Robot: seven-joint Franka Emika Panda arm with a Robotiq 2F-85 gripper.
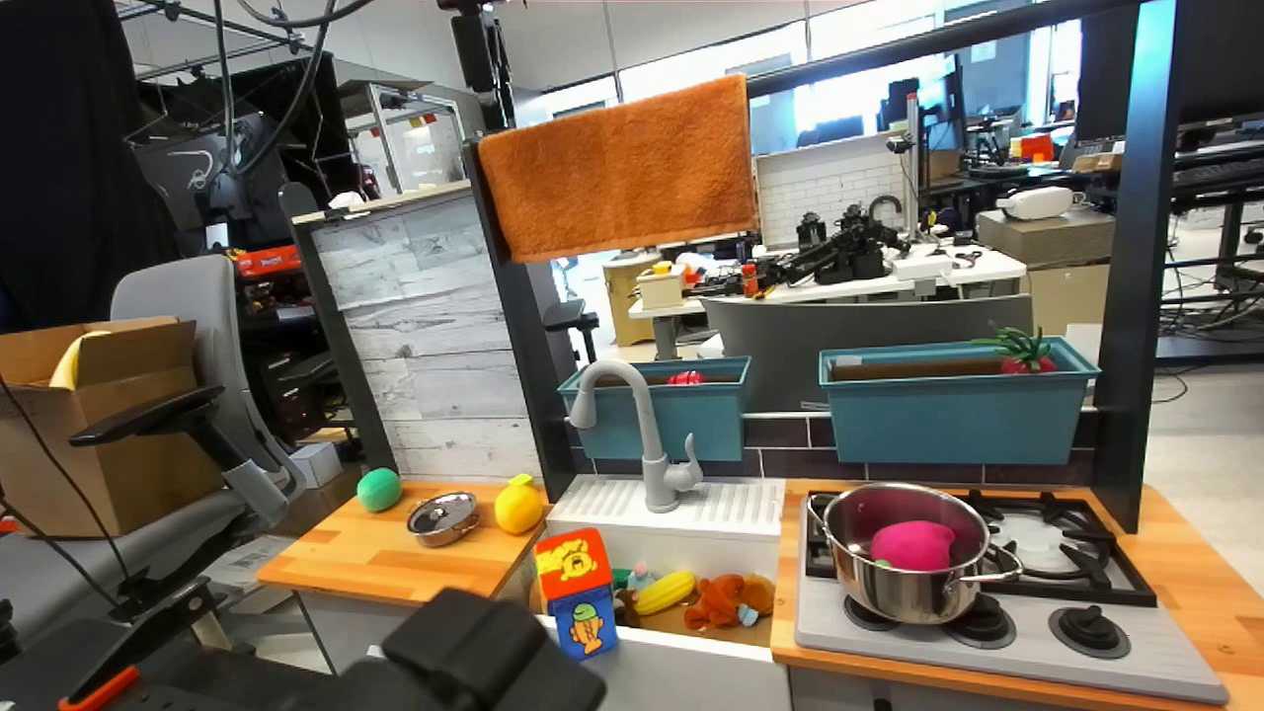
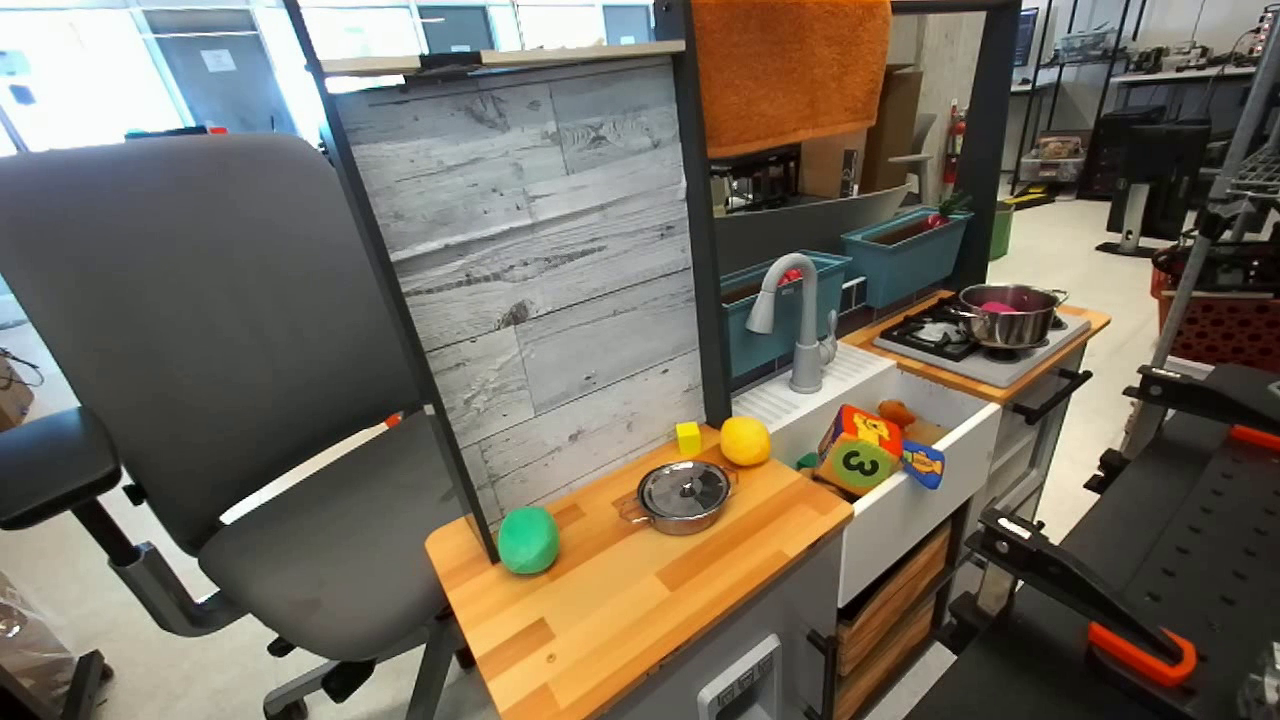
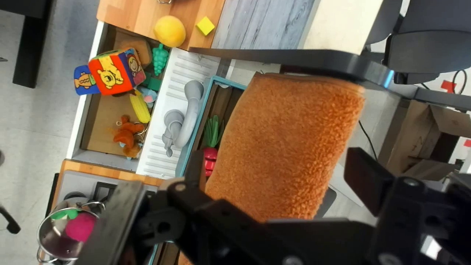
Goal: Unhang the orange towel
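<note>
The orange towel [image 1: 617,168] hangs folded over the left part of the dark top rail [image 1: 889,47], beside the dark upright post. Its lower part also shows in an exterior view [image 2: 790,75], with its top edge cut off by the frame. In the wrist view the towel [image 3: 283,140] is seen from above. My gripper [image 3: 281,171] is open, with one finger on each side of the towel in that picture and nothing gripped. How far the fingertips are above the towel I cannot tell. The gripper shows at the towel's top left corner in one exterior view but not in the other.
Below the towel stand the grey faucet [image 1: 632,425] and teal planters [image 1: 953,415]. The dark post [image 3: 305,60] rises at the towel's end. A cloth cube [image 1: 576,592] leans on the sink edge. A steel pot [image 1: 908,592] sits on the stove. A grey chair [image 2: 190,330] stands behind.
</note>
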